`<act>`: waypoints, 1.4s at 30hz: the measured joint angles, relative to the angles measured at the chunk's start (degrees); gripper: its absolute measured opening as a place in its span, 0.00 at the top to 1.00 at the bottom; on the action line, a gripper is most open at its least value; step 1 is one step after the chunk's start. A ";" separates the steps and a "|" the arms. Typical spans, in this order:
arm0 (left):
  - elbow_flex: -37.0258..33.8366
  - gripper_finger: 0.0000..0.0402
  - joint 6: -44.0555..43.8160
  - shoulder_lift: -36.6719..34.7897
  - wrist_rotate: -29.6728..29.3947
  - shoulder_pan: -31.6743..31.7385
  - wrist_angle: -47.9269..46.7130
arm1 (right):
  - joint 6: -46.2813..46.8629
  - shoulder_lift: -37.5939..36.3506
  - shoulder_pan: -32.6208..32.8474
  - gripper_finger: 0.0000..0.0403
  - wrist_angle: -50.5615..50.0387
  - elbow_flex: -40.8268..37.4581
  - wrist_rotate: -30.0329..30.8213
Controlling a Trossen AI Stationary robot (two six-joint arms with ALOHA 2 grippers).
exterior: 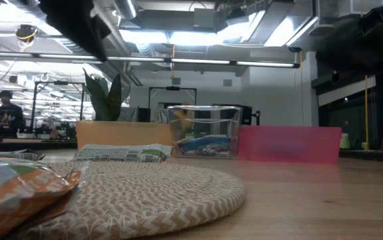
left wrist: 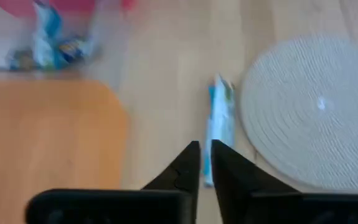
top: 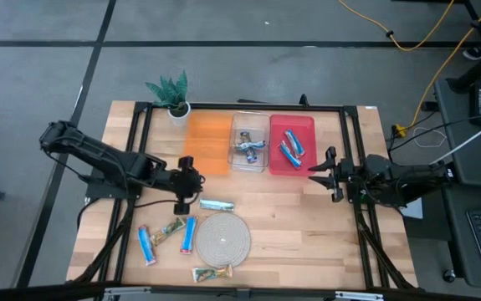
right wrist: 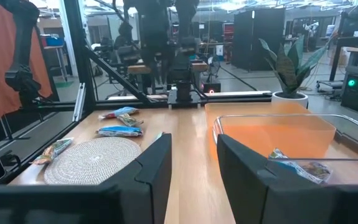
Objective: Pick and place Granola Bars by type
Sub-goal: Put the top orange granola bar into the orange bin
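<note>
On the wooden table [top: 307, 217], Granola Bars [top: 166, 237] lie beside the woven mat [top: 223, 237]; the left gripper [top: 191, 199] is nearly closed above one, the right gripper [top: 317, 174] parted, empty.

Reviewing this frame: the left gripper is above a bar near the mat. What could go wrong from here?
The left gripper hangs over the silvery-blue bar with its fingers nearly together; unless they open, it may push the bar rather than grasp it. That bar lies beside the woven mat, so a finger might snag the mat's edge. The orange bin is empty; a mis-sort into the clear bin is possible.
</note>
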 joint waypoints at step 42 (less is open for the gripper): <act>3.06 0.41 -5.37 23.56 3.43 0.91 -4.64 | 0.00 -0.02 -0.01 0.67 -0.70 0.00 0.00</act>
